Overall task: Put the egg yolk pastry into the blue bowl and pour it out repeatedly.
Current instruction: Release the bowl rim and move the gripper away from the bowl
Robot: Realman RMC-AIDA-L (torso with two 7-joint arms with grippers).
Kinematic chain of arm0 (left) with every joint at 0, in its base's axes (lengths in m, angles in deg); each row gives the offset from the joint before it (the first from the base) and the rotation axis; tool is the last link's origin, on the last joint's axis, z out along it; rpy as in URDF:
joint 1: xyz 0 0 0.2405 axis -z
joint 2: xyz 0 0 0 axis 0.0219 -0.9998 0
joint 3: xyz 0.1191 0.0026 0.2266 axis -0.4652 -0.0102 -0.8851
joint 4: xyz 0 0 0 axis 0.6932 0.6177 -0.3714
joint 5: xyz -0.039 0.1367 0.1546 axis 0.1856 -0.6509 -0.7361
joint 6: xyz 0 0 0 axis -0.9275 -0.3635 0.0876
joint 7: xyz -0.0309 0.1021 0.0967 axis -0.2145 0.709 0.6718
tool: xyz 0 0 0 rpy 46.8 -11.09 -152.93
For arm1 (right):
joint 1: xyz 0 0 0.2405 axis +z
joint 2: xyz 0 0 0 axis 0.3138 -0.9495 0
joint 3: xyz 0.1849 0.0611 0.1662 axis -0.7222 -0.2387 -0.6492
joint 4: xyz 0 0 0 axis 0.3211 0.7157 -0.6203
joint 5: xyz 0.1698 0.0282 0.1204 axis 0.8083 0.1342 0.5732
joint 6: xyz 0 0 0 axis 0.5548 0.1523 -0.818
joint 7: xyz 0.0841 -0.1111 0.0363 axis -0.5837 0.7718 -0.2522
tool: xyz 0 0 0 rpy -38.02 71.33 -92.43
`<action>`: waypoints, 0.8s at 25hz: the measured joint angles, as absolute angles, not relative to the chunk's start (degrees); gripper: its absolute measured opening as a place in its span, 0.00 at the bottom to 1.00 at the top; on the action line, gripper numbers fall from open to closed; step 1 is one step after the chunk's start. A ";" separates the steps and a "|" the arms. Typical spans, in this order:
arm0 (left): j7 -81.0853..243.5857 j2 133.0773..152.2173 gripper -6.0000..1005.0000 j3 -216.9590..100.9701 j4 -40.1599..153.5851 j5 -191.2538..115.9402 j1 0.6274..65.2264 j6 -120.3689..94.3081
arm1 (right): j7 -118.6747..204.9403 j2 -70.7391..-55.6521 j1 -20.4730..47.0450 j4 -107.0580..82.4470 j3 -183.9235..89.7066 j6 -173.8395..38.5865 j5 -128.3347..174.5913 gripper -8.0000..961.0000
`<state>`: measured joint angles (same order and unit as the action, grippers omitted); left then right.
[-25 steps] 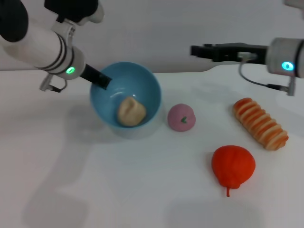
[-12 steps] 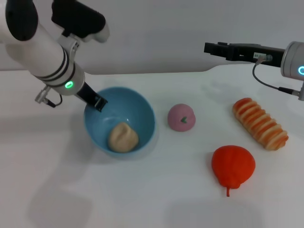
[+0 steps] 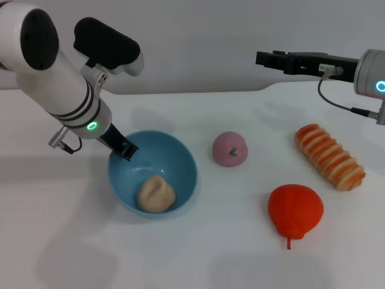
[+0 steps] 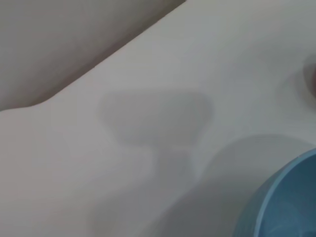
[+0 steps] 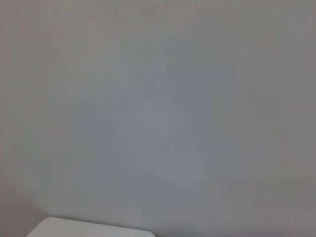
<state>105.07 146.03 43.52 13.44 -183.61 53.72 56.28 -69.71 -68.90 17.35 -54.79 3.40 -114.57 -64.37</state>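
Egg yolk pastry (image 3: pixel 156 194) inside blue bowl (image 3: pixel 180 158), left end effector (image 3: pixel 124 149) gripping rim, right end effector (image 3: pixel 267 59) grip unclear

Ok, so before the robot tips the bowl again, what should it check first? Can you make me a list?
1. Egg yolk pastry is inside the blue bowl: ok, it lies on the bottom.
2. Left gripper has the bowl: ok, it is clamped on the rim at the robot's left side.
3. Bowl is level: no, its opening tilts toward the front and it sits low on the table.
4. Room to pour: cannot tell for sure; the pink ball sits close by on the bowl's right, bare table in front.
5. Right gripper is out of the way: ok, it is raised at the far right, away from the bowl.
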 joint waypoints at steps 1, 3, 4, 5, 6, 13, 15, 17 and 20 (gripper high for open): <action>104.88 146.03 0.01 42.49 13.45 -183.59 53.65 56.08 | -69.71 -68.92 17.33 -54.80 3.43 -114.60 -64.37 0.45; 104.52 146.03 0.01 41.16 13.45 -183.57 53.54 55.92 | -69.71 -68.95 17.29 -54.79 3.46 -114.66 -64.37 0.45; 104.44 146.03 0.01 40.95 13.45 -183.55 53.52 55.87 | -69.72 -68.95 17.29 -54.78 3.47 -114.70 -64.37 0.45; 104.37 146.03 0.00 40.77 13.46 -183.56 53.49 55.79 | -69.73 -68.99 17.29 -54.72 3.48 -114.75 -64.37 0.45; 104.35 146.03 0.01 40.73 13.48 -183.57 53.46 55.69 | -69.73 -68.99 17.29 -54.72 3.48 -114.75 -64.37 0.45; 103.79 146.11 0.12 40.38 13.41 -183.72 53.61 55.33 | -69.73 -69.08 17.13 -54.71 3.46 -114.85 -64.37 0.45; 103.23 146.11 0.19 40.38 13.25 -183.92 53.72 55.29 | -69.73 -69.08 17.08 -54.72 3.46 -114.84 -64.37 0.45; 103.09 146.09 0.26 40.29 12.97 -184.01 53.76 55.38 | -69.72 -69.07 17.05 -54.76 3.46 -114.76 -64.42 0.45; 103.03 146.03 0.37 39.72 12.14 -184.03 53.77 55.59 | -69.71 -69.05 16.98 -54.79 3.45 -114.50 -64.55 0.45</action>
